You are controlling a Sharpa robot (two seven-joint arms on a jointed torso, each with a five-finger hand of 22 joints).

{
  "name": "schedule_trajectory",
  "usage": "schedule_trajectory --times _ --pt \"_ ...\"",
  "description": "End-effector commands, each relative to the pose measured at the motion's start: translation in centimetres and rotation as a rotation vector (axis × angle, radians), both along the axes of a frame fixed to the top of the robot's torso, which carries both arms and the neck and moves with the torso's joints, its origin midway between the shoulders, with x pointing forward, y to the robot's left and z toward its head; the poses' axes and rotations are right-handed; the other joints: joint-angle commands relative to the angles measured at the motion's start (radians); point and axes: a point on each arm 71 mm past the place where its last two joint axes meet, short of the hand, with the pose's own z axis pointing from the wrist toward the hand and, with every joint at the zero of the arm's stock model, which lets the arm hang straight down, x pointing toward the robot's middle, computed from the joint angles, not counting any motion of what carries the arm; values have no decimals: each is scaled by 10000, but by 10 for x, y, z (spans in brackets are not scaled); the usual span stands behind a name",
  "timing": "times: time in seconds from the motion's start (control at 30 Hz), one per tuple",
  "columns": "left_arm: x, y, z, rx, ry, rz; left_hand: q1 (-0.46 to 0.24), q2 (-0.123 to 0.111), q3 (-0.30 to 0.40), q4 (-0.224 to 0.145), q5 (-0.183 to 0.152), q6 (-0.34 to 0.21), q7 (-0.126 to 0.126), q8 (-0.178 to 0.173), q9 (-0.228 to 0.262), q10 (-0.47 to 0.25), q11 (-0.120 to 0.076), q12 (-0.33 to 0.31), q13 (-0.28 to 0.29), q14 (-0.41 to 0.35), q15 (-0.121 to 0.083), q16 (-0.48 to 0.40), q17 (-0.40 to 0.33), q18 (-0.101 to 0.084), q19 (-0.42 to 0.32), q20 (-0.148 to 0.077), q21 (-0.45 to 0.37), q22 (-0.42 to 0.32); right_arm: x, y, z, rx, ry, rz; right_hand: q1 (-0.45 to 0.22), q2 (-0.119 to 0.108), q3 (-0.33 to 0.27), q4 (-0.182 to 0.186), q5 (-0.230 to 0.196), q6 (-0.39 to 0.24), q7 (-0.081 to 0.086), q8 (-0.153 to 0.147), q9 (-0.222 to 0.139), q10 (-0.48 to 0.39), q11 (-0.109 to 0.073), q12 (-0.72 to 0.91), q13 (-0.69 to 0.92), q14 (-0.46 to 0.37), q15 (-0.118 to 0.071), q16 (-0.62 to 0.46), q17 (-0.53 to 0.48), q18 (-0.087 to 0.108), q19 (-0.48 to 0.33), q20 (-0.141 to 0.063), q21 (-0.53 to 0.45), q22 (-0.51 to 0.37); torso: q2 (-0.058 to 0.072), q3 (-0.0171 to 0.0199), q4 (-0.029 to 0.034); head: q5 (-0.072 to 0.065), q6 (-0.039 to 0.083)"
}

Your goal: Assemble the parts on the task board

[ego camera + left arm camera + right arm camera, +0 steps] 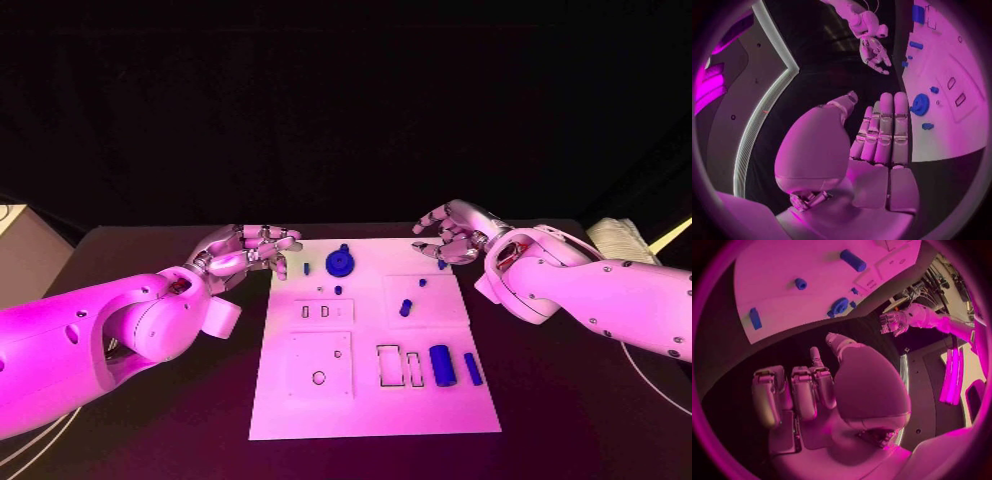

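Observation:
The white task board [372,400] lies in the middle of the black table. A round blue part [340,264] sits near its far edge, with small blue pieces [407,307] around it. A blue cylinder [443,365] and a thin blue bar [473,368] stand by the slots at the board's right. My left hand [253,248] hovers off the board's far left corner, fingers straight [882,130], holding nothing. My right hand [454,232] hangs above the far right corner, fingers loosely bent [807,390], with nothing in it. The round part [920,105] lies just past the left fingertips.
A pale folded cloth [623,240] lies at the table's right edge, with a cable [656,385] behind my right arm. A light box [12,228] stands off the left edge. The board has rectangular recesses [323,312] and a square plate with holes [320,365].

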Motion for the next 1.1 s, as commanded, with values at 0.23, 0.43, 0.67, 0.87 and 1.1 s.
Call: schedule_trajectory --times 0.23,0.43,0.67,0.87,1.1 --pt "-1 0 1 -105 -98 -141 -69 63 -15 21 -3 -41 41 -33 8 -49 -11 -12 -12 66 28 -66 -9 65 -53 -2 39 1 6 30 -7 -487 753 772 -160 44 530 -99 170 -524 38 -407 -275 613 -37 25 2225 1021 -44 37 2629 -68 1063 -59 44 2627 11 -32 -20 20 -10" --pt "-1 1 2 -144 -175 -90 -63 72 -14 19 -3 -34 36 -31 13 -41 -14 -7 -10 67 26 -65 -10 66 -54 -2 41 0 10 56 -12 -891 1149 1226 -427 119 726 -98 -14 -1369 -64 -456 -691 714 -123 123 2313 1021 -112 37 2629 -68 1063 -110 44 2627 33 -25 16 6 -23" --pt "-1 3 2 -156 -210 -38 -48 84 -6 12 -3 -22 27 -25 17 -29 -21 0 -8 69 23 -64 -10 67 -54 -2 44 -1 15 80 -15 -1272 1510 1506 -536 103 839 -198 -27 -2137 -195 -489 -1045 788 -293 193 2378 1021 -259 37 2629 -68 1063 -229 44 2627 68 -84 96 -59 -23" --pt "-2 2 3 -154 -197 -54 -40 87 -3 7 -2 -17 24 -23 19 -24 -23 3 -7 70 21 -64 -11 67 -53 -2 45 -1 20 95 -17 -1543 1640 1578 -578 113 888 -234 1 -2338 -230 -488 -1140 811 -373 215 2399 1021 -329 37 2629 -68 1063 -292 44 2627 117 -123 164 -76 -15" --pt "-1 5 2 -104 -188 21 -10 100 11 -8 -2 -8 22 -20 24 -17 -27 6 -6 72 15 -62 -12 69 -53 -5 49 -1 21 106 -19 -1623 1669 1668 -659 177 935 -218 25 -2138 -260 -426 -1085 822 -383 225 2409 1021 -359 37 2629 -68 1063 -335 44 2627 174 -150 204 -84 -32"
